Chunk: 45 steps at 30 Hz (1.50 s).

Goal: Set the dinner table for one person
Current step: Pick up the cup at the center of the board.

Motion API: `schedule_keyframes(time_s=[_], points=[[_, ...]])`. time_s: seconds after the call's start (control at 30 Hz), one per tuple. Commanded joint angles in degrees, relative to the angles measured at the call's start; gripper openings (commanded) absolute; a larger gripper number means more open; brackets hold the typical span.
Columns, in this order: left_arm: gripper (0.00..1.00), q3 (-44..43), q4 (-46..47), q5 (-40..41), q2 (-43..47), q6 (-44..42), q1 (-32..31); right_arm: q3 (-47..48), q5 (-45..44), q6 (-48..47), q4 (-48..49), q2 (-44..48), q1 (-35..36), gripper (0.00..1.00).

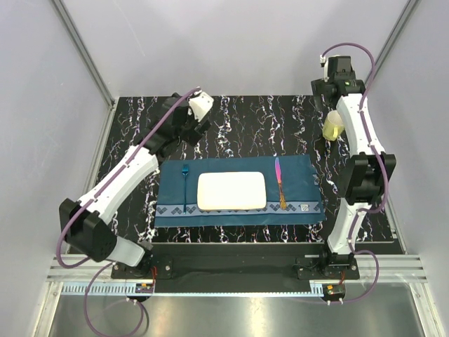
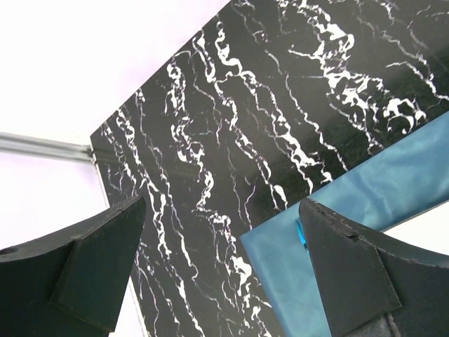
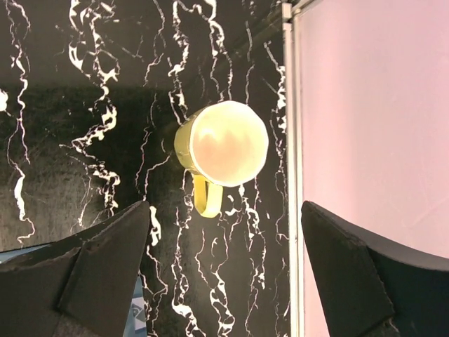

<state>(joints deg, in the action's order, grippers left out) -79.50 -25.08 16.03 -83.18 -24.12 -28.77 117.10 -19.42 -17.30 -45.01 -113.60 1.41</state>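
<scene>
While fork [image 1: 185, 187] flanks plate [image 1: 231, 190], mug [image 1: 332, 128] occupies dinner table [image 1: 245, 126].

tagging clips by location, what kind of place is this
Probably a robot lab cell, not a home: two arms bolted at the table edge, plain white walls boxing it in, a staged placemat with plate.

The dinner table [image 1: 245, 119] is black, white-veined, rectangular and flat.

On the dinner table [image 3: 84, 105], the mug [image 3: 223, 146] is set ahead of the right gripper [image 3: 224, 206], between its jaws. A corner of the placemat [image 2: 379, 182] is found beneath the right-hand jaw of the left gripper [image 2: 222, 202], with the fork [image 2: 302, 236] lying on it.
</scene>
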Motion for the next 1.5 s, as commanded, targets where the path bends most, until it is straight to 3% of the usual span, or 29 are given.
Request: schedule_keyframes(time_s=[0.0, 0.33, 0.67, 0.97, 1.47], points=[[0.99, 3.38, 6.35, 1.90, 4.16, -0.31, 0.30, 5.41, 1.59, 0.77, -5.87, -3.72, -0.35, 0.95], [0.99, 2.95, 7.50, 4.00, 1.71, 0.30, 0.30, 12.53, -3.60, 5.17, -4.99, -11.46, -5.80, 0.90], [0.99, -6.36, 8.12, 5.15, -7.69, 1.00, 0.30, 17.90, -6.33, 3.85, -3.41, -14.45, -6.59, 0.91], [0.99, -12.86, 7.86, 4.97, -12.88, 0.83, 0.30, 15.79, -4.58, 3.50, -4.90, -14.89, -11.60, 0.88], [0.99, -10.50, 7.86, 6.20, -12.89, 3.11, 0.74, 31.87, 7.12, 5.00, -16.95, -23.33, -13.63, 0.88]])
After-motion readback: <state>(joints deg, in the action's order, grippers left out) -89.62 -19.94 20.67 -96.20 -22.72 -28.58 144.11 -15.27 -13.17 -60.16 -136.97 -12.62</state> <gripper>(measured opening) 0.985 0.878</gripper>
